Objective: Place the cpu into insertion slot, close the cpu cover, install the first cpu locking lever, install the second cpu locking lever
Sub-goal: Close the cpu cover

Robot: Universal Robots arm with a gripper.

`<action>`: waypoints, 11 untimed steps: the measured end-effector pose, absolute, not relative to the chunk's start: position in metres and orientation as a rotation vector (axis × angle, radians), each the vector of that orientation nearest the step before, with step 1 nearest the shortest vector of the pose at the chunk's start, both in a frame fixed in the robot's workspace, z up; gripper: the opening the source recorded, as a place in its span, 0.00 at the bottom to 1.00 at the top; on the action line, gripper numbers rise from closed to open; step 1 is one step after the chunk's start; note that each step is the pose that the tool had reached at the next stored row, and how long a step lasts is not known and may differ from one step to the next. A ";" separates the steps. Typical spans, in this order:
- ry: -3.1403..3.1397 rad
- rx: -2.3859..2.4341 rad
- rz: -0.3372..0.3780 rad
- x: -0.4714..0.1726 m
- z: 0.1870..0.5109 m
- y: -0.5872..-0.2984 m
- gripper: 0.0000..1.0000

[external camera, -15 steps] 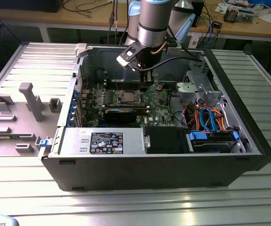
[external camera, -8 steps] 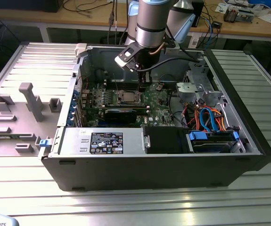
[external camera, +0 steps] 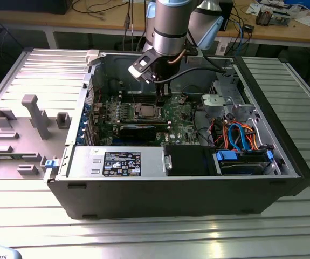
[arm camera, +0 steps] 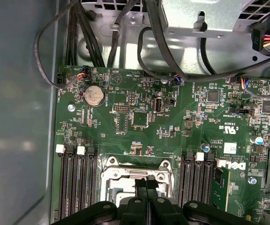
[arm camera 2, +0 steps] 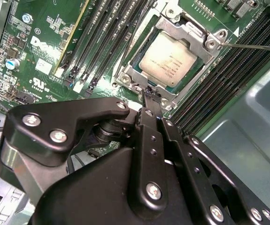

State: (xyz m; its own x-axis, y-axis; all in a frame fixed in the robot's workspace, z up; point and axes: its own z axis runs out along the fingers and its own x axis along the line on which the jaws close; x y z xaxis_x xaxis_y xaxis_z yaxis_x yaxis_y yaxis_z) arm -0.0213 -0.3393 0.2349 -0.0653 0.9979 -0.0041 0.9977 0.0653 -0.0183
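The cpu (arm camera 2: 168, 58), a silver-topped square chip, lies in the insertion slot (external camera: 145, 111) on the green motherboard (arm camera: 139, 117). The cpu cover (arm camera 2: 189, 28), a silvery frame with a window, lies flat over the chip. From one socket corner a thin locking lever (arm camera 2: 254, 47) sticks out across the memory slots. My gripper (arm camera 2: 151, 96) is shut, its black fingertips pressed together and resting at the edge of the cover frame. In the first wrist view the gripper (arm camera: 145, 183) sits right over the socket rim (arm camera: 125, 174). In the exterior view the gripper (external camera: 160, 102) reaches down into the open case beside the socket.
Black memory slots (arm camera 2: 228, 70) flank the socket on both sides. Cables (arm camera: 172, 51) run along the case wall above the board. A black graphics card (external camera: 138, 129), a drive bay with blue and orange cables (external camera: 241, 137) and the case walls (external camera: 171, 189) surround it. A grey fixture plate (external camera: 20, 129) lies at the exterior view's left.
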 end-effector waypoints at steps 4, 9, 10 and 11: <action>-2.286 -2.141 0.025 -0.021 0.235 -0.339 0.11; -2.286 -2.141 0.025 -0.022 0.235 -0.339 0.11; -2.286 -2.141 0.025 -0.025 0.235 -0.339 0.11; -2.286 -2.141 0.025 -0.025 0.235 -0.339 0.11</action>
State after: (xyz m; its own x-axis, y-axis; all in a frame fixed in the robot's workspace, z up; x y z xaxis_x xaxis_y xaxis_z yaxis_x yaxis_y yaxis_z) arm -0.0255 -0.3393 0.2346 -0.0653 0.9979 -0.0039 0.9977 0.0652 -0.0182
